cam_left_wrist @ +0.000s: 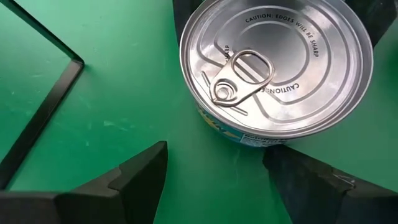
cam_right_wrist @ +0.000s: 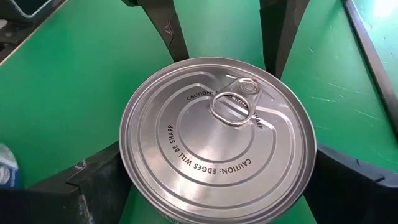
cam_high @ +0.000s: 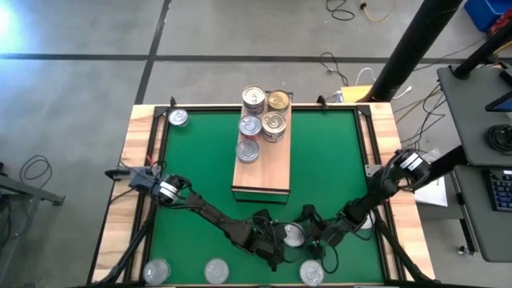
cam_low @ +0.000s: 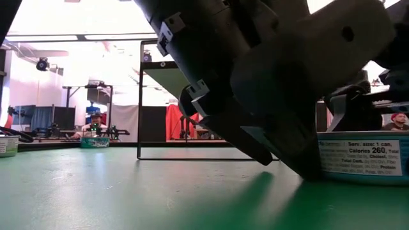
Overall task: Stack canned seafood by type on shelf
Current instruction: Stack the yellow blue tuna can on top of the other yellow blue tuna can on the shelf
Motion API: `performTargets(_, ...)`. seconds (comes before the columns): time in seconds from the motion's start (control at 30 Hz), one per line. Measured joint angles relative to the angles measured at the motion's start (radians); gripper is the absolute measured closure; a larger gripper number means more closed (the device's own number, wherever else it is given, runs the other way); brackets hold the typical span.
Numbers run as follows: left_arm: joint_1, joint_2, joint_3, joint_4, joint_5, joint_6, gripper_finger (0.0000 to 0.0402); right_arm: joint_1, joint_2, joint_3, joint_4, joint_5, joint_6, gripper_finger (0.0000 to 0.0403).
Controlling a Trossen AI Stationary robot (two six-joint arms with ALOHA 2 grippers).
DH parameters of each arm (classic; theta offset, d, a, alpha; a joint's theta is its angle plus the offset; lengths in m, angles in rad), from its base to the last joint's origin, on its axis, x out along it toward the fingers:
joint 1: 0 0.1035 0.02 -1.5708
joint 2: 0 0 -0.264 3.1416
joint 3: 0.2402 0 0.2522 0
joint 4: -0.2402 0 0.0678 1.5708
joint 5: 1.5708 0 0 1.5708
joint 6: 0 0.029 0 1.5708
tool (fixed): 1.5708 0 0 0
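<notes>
Both grippers met at lower centre of the high view over one silver can [cam_high: 294, 234]. Left gripper [cam_left_wrist: 214, 180] jaws spread, can ahead of them. Right gripper [cam_right_wrist: 211, 186] jaws spread, flanking it. Shelf [cam_high: 262, 172] stood upper centre, well apart.

bright green counter mat [cam_high: 336, 160] inside a pale wood frame [cam_high: 134, 176]. light-wood shelf [cam_high: 264, 172] with a dark rim, carrying three silver-topped tins [cam_high: 250, 126] and two gold-topped tins [cam_high: 278, 101]. silver tin [cam_right_wrist: 217, 146] with concentric rings and black caution lettering on the lid, blue and yellow label [cam_left_wrist: 245, 135] on its side. dark arms [cam_high: 216, 220]. grey floor [cam_high: 80, 72] crossed by dark lines.
</notes>
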Motion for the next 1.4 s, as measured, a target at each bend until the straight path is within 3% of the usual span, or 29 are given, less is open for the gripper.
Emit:
performTargets(0.23, -0.079, -0.028, 0.117, -0.284, -0.124, -0.083, 0.0137, 0.008, -0.178, 0.008, -0.269, -0.053, 0.07, 0.0031)
performTargets(0.33, -0.144, -0.048, 0.168, -0.467, -0.146, -0.201, 0.0137, 0.016, -0.26, 0.008, -0.383, -0.132, 0.085, 0.0031)
performTargets(0.47, -0.218, -0.036, 0.192, -0.704, -0.148, -0.384, 0.0137, 0.011, -0.351, 0.04, -0.45, -0.119, 0.073, 0.0031)
performTargets(0.6, -0.258, -0.084, 0.17, -0.841, -0.163, -0.55, 0.0137, 0.015, -0.39, 0.095, -0.471, -0.128, -0.002, 0.0031)
performTargets(0.7, -0.278, -0.129, 0.096, -0.842, -0.154, -0.587, 0.0137, 0.014, -0.396, 0.172, -0.51, -0.117, -0.064, 0.0031)
performTargets(0.93, -0.312, -0.337, -0.24, -0.653, -0.152, -0.587, 0.015, 0.01, -0.37, 0.356, -0.689, -0.118, -0.13, 0.0031)
performTargets(1.2, -0.32, -0.62, -0.743, -0.126, -0.155, -0.434, 0.0169, -0.114, -0.358, 0.534, -0.818, -0.115, -0.111, 0.0031)
performTargets(1.3, -0.321, -0.695, -0.868, 0.082, -0.159, -0.329, 0.0169, -0.187, -0.358, 0.599, -0.862, -0.115, -0.119, 0.0031)
performTargets(1.4, -0.33, -0.751, -0.967, 0.185, -0.159, -0.287, 0.0169, -0.265, -0.353, 0.661, -0.879, -0.117, -0.149, 0.0031)
